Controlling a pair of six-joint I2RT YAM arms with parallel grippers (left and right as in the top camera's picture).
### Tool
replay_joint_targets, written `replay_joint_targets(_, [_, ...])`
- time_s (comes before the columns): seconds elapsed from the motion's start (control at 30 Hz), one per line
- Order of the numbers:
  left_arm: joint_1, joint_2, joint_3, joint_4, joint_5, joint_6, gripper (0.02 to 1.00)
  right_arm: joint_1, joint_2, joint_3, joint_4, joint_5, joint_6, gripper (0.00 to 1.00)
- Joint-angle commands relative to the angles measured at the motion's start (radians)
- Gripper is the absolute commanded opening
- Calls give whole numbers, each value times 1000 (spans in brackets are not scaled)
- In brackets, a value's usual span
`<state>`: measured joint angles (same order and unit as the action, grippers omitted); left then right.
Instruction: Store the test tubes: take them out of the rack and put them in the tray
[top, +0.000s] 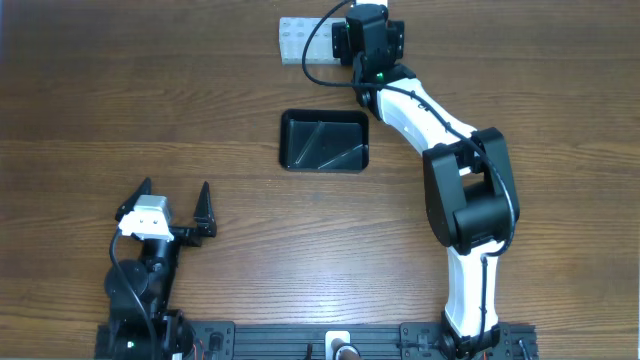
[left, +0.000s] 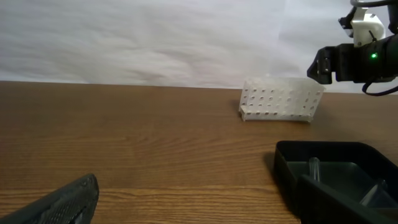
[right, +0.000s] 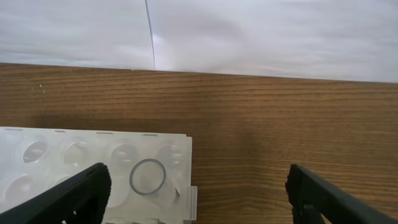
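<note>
Clear tubes (top: 322, 137) in tray (top: 283, 140); one tube (right: 147, 177) left in rack (top: 300, 40), your right gripper (right: 199, 186) wide above; left gripper (top: 175, 187) wide.

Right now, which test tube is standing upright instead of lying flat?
The test tube in the white rack, its round rim showing in a hole near the rack's end, beneath the open right gripper. The tubes in the black tray lie flat.

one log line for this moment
right gripper: open, over rack end, above one tube | left gripper: open, near its base | tray: holds tubes
</note>
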<state>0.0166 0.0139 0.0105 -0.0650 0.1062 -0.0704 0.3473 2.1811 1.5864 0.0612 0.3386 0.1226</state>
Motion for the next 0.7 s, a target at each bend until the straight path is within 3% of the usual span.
replay_joint_targets(0.03, [6,-7,-5,-2,16,11,998,0,23,4,20,-8,-4,842])
replay_joint_targets(0.37, [6,-7,-5,-2,16,11,1000,5,26,4,32,-36,-4,546])
replay_joint_targets(0.7, [6,-7,-5,-2,16,11,1000,8,42,4,48,-43,-4,516])
